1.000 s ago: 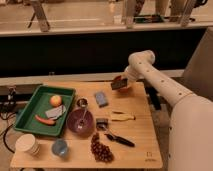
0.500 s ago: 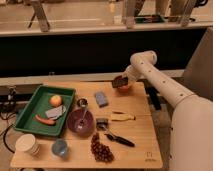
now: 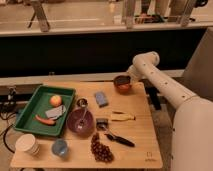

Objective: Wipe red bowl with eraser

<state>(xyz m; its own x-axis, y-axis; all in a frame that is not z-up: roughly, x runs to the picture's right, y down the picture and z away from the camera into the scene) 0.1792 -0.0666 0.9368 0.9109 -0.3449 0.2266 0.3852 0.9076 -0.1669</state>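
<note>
The red bowl point(image 3: 122, 86) stands at the far right corner of the wooden table point(image 3: 145, 145), small, round and dark inside. My gripper point(image 3: 122, 78) reaches down from the white arm point(image 3: 150, 70) and sits right over the bowl's mouth. It is shut on the eraser point(image 3: 120, 79), a small dark block that rests in or against the bowl's dark inside and is hard to tell apart from it.
A blue-grey block point(image 3: 101, 98) lies left of the bowl. A purple bowl point(image 3: 80, 120), a metal cup point(image 3: 81, 103), a yellow tool point(image 3: 122, 117), a black brush point(image 3: 117, 139) and grapes point(image 3: 101, 149) fill the middle. A green tray point(image 3: 27, 112) is on the left, with cups point(image 3: 27, 145) in front of it.
The gripper has moved the eraser a little sideways at the bowl's mouth. The bowl has stayed in place.
</note>
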